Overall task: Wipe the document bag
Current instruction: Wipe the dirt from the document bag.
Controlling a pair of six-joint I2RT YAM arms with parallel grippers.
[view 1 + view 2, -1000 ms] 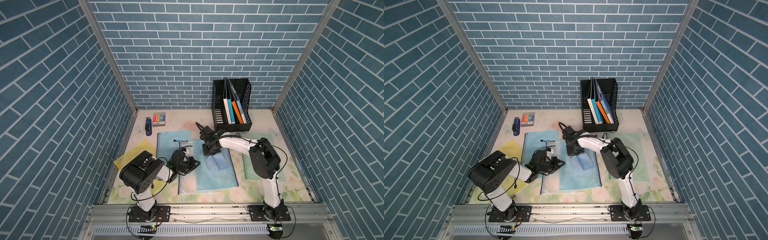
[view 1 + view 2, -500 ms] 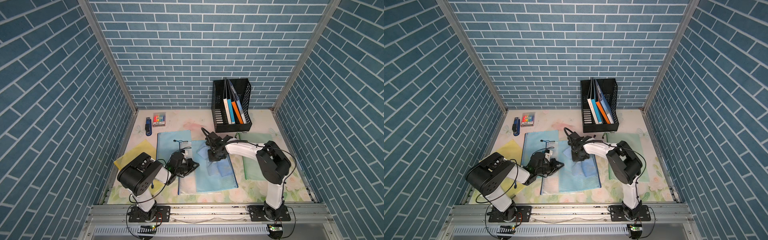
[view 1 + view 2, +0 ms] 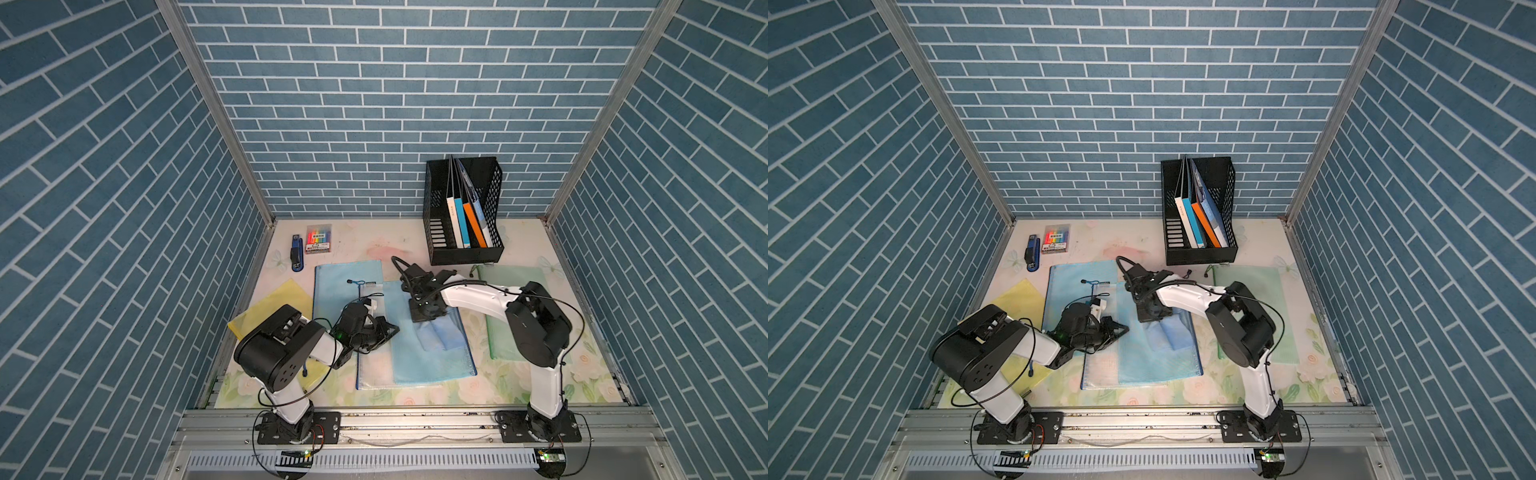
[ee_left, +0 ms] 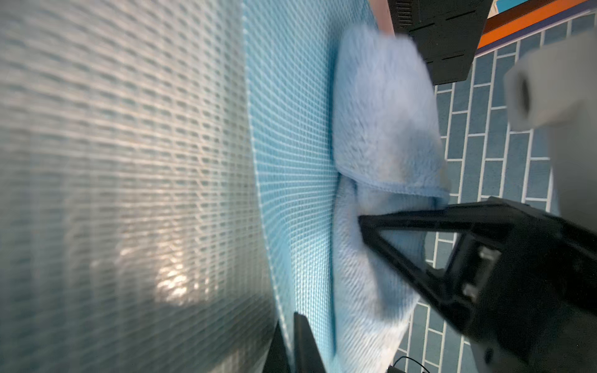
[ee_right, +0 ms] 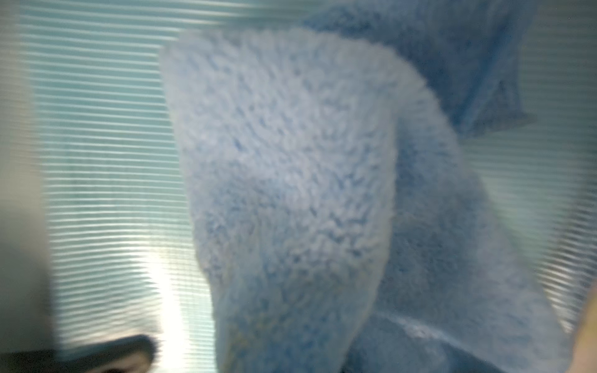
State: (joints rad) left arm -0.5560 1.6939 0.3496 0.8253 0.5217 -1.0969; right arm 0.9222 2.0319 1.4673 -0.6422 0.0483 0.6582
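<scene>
Mia: Blue brick walls [image 3: 374, 124] are standing all round, and a flowery table [image 3: 374, 245] is lying below. Where is the document bag [image 3: 432, 361] sitting in a top view?

Ben: It is lying flat in the middle of the table, on top of a see-through bag [image 3: 374, 368]. The right pincer [image 3: 428, 316] is squeezing shut on the blue cloth [image 3: 442, 338] and pressing it on the bag. The left pincer [image 3: 385, 330] is closed too. It is leaning at the bag's side edge, pinching that edge.

Mia: What is the left wrist view showing?

Ben: The document bag [image 4: 290, 161] is looking like shiny netted plastic. I am guessing it is light, bendy and slippy, so it is needing pinning at an edge.

Mia: And the right wrist view?

Ben: The cloth [image 5: 290, 177] is drooping, fluffy and floppy. Pinching a bunched corner is looking best.
</scene>
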